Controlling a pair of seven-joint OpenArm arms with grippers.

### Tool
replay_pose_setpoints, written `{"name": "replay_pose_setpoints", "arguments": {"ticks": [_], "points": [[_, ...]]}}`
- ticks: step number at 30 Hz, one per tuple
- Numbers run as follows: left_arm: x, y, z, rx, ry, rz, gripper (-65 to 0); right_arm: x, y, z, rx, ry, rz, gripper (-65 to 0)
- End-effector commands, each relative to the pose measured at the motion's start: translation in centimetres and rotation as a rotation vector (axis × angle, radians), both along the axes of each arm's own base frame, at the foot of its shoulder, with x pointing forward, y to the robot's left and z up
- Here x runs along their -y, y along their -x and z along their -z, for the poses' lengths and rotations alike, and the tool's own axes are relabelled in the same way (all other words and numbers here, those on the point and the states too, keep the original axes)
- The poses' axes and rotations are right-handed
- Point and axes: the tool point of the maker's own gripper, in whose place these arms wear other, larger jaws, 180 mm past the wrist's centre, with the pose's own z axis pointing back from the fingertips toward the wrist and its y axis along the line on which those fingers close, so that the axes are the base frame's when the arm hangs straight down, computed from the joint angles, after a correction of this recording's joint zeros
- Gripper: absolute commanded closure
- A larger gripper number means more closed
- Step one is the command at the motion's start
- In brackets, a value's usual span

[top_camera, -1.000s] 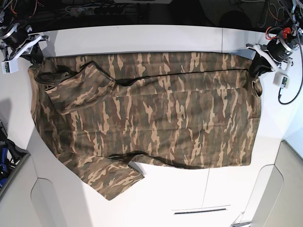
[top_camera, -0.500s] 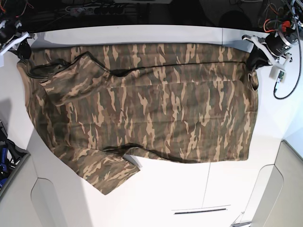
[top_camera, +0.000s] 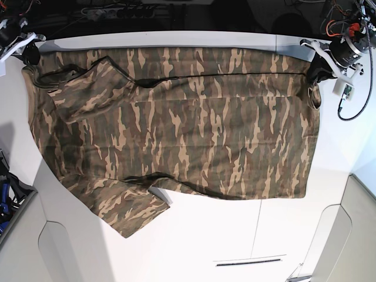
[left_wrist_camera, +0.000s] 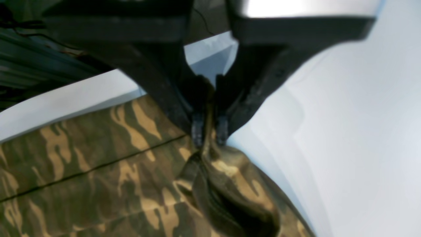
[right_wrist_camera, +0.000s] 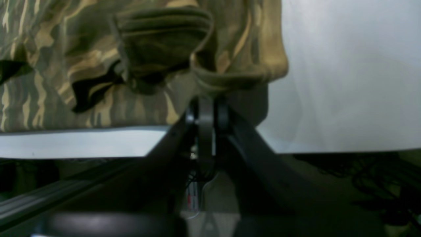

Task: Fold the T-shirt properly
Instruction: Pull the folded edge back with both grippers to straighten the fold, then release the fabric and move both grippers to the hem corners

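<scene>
T-shirt (top_camera: 176,129) spread flat across the white bench (top_camera: 223,247), camo print up, one sleeve sticking out toward the near edge. Far edge stretched between both corners. Left hand (left_wrist_camera: 210,135) pinching the bunched corner by the hem, cloth squeezed between the black fingers (left_wrist_camera: 197,131). Right hand (right_wrist_camera: 205,112) pressed together on the other corner, fabric rolled up just past the tips. Dark cables (top_camera: 106,10) beyond the bench's far edge.

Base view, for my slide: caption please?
Both grippers, left and right, pinch the camouflage T-shirt spread on the white table.
</scene>
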Motion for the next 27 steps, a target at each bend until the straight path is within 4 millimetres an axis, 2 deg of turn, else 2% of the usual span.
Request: {"name": "replay_pose_setpoints", "arguments": {"ticks": [1, 4, 6, 7, 8, 11, 16, 23, 27], "points": [[-0.3, -0.5, -0.8, 0.025, -0.015, 0.006, -3.4, 0.5, -0.6, -1.0, 0.035, 0.017, -0.006, 0.0], [-0.9, -0.5, -0.7, 0.019, -0.035, -0.022, -19.0, 0.5, -0.7, -1.0, 0.039, 0.021, -0.005, -1.7], [-1.0, -0.4, -0.6, 0.011, -0.041, -0.020, -26.0, 0.8, -1.0, -1.3, 0.059, 0.032, 0.002, -15.8], [-1.0, -0.4, -0.6, 0.011, -0.041, -0.020, -27.4, 1.1, -1.2, -1.6, 0.078, 0.037, 0.012, -20.5], [-1.0, -0.4, -0.6, 0.011, -0.042, -0.020, -27.4, 1.6, -1.4, -2.0, 0.102, 0.046, 0.026, -22.6], [-1.6, -0.5, -0.9, 0.020, -0.051, -0.034, -27.4, 3.8, -2.2, -3.7, 0.170, 0.086, 0.085, -22.5], [-4.5, -0.9, -2.6, 0.066, -0.091, -0.114, -27.4, 7.4, -4.1, -7.2, 0.292, 0.147, 0.173, -22.5], [-7.7, -2.2, -6.4, 0.191, -0.080, -0.218, -27.4, 8.5, -7.5, -10.3, 0.402, 0.187, 0.164, -22.5], [-8.7, -2.9, -7.7, 0.237, -0.095, -0.244, -27.4, 8.9, -9.3, -12.1, 0.465, 0.198, 0.161, -22.5]]}}
